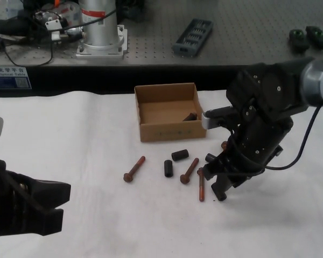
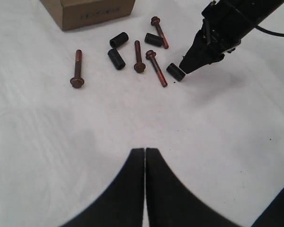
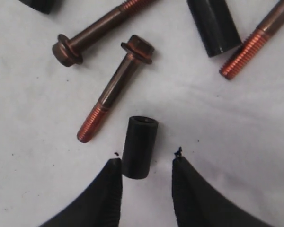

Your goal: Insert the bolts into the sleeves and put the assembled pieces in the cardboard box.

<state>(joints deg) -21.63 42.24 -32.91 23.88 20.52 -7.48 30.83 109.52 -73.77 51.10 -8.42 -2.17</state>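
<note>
Black sleeve (image 3: 139, 146) btwn jaws of open R hand (image 3: 146, 158), L hand (image 2: 145, 151) closed, cardboard box (image 1: 172, 130) print illegible

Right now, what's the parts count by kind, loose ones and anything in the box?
Bolts, loose: 4
Sleeves, loose: 4
Dark piece inside the box, kind cannot be told: 1
Cardboard box: 1
Total: 10
</note>
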